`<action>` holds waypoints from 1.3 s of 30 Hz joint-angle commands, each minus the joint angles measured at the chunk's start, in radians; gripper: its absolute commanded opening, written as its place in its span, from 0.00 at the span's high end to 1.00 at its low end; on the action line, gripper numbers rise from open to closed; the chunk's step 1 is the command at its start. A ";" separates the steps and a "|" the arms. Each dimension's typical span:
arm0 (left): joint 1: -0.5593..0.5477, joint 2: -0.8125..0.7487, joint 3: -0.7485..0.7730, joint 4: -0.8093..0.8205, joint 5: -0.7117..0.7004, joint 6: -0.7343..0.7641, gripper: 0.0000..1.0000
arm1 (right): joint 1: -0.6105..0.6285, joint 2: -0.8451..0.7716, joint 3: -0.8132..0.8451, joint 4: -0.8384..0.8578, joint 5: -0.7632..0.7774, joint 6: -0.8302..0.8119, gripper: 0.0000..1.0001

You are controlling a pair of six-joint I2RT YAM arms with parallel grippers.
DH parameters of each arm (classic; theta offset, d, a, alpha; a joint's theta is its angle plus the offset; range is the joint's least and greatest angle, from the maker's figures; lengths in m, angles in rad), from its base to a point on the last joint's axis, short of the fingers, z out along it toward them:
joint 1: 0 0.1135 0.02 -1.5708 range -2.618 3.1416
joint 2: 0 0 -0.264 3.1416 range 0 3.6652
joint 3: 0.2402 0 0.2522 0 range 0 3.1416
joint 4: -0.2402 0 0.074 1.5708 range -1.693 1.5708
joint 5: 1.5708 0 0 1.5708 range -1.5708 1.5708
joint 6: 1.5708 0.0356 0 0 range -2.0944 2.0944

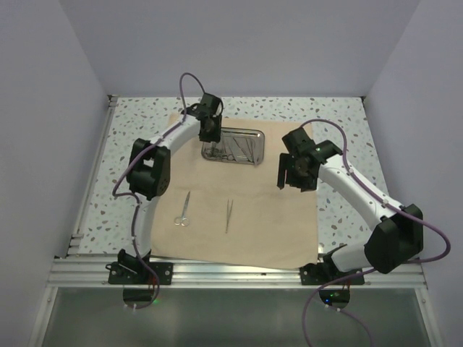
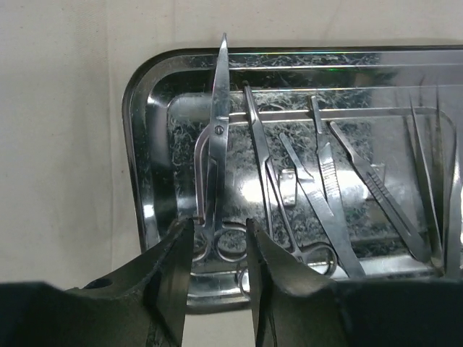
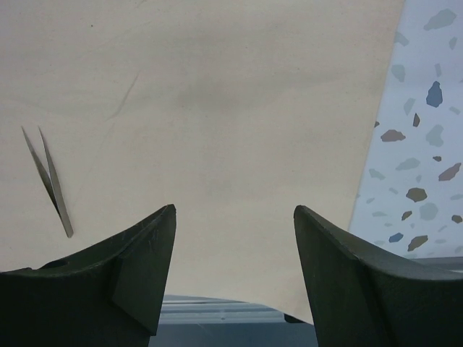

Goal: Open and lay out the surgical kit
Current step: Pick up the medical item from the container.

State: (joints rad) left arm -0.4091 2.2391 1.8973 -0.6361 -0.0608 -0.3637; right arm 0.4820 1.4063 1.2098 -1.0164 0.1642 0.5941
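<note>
The tan cloth of the surgical kit lies spread flat. The steel tray stands on its far part. On the cloth lie a pair of scissors and tweezers, side by side. My left gripper hovers over the tray's left end, jaws partly open, with the ring handles of another pair of scissors just beyond the tips. Forceps, scalpel handles and tweezers also lie in the tray. My right gripper is open and empty above the cloth, right of the laid-out tweezers.
The speckled tabletop shows right of the cloth's edge. White walls close in the table on the left, right and far sides. A metal rail runs along the near edge between the arm bases.
</note>
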 commanded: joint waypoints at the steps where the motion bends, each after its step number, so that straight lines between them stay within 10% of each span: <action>1: -0.005 0.069 0.083 0.026 -0.042 -0.007 0.61 | -0.003 -0.032 0.000 -0.017 0.014 -0.008 0.30; 17: -0.002 0.300 0.355 -0.024 -0.106 -0.004 0.58 | -0.005 0.054 0.066 -0.050 0.089 -0.039 0.30; 24: 0.003 0.324 0.355 -0.033 -0.097 0.005 1.00 | -0.013 0.063 0.060 -0.039 0.075 -0.020 0.30; 39: -0.002 0.053 0.398 -0.048 -0.017 0.039 1.00 | -0.019 -0.023 0.057 -0.051 0.090 0.009 0.30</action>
State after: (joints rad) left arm -0.4091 2.4744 2.2330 -0.6781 -0.1066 -0.3523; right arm 0.4702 1.4334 1.2343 -1.0519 0.2234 0.5900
